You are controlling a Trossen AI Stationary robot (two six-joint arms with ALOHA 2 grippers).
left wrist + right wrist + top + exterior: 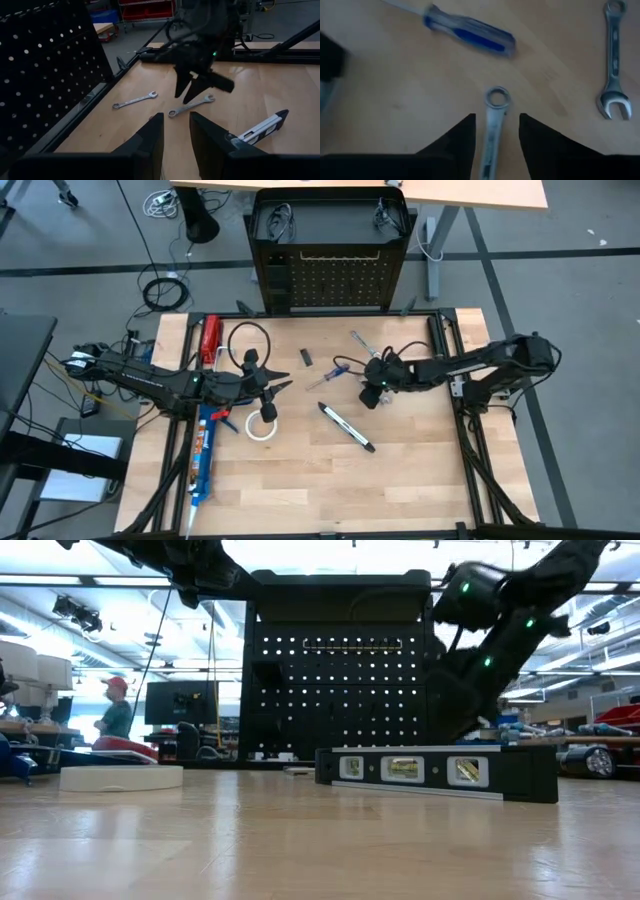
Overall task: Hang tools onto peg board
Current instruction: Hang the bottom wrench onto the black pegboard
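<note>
The black peg board [330,280] stands upright at the table's far edge. My right gripper [496,132] hangs open, pointing down at the table's middle. Its fingers stand on either side of a silver wrench [494,120] that lies flat on the wood, ring end [497,97] ahead of them. In the left wrist view this gripper [192,90] is just above that wrench [192,105]. A blue-handled screwdriver [470,35] and a second wrench [614,60] lie beyond it. My left gripper [175,135] waits open and raised at centre left, with nothing between its fingers.
A white tape roll [262,425] lies below my left gripper, and a black-and-white pen-like tool [345,427] lies toward the near side. A blue caulking gun [203,455] and a red-handled tool [210,340] lie along the left edge. A person [115,710] shows in the room behind.
</note>
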